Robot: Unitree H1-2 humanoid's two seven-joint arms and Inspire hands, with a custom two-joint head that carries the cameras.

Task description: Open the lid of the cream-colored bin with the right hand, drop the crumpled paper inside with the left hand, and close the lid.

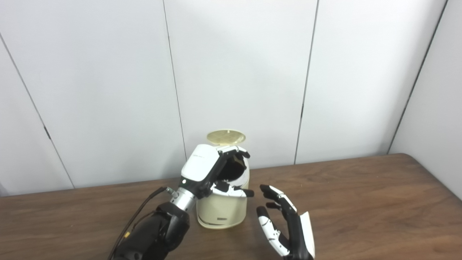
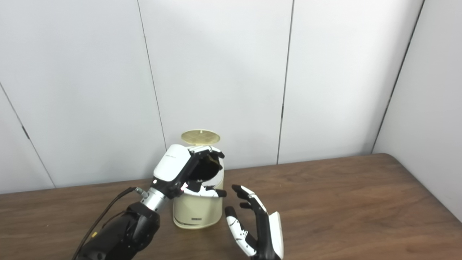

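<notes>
The cream-colored bin (image 1: 222, 213) stands on the wooden table (image 1: 361, 202) near the back wall. Its round lid (image 1: 226, 137) is swung up and stands upright behind the dark opening. My left hand (image 1: 213, 169) hovers right over that opening, palm toward it, fingers partly curled with nothing visible between them. I see no crumpled paper anywhere; the inside of the bin is dark and partly hidden by the hand. My right hand (image 1: 285, 227) is open just to the right of the bin, fingers pointing up and apart, not touching it.
White wall panels rise close behind the bin. The table's rounded right corner (image 1: 408, 157) lies far to the right. Bare wood stretches to the right of the right hand and to the left of the left arm (image 1: 155, 231).
</notes>
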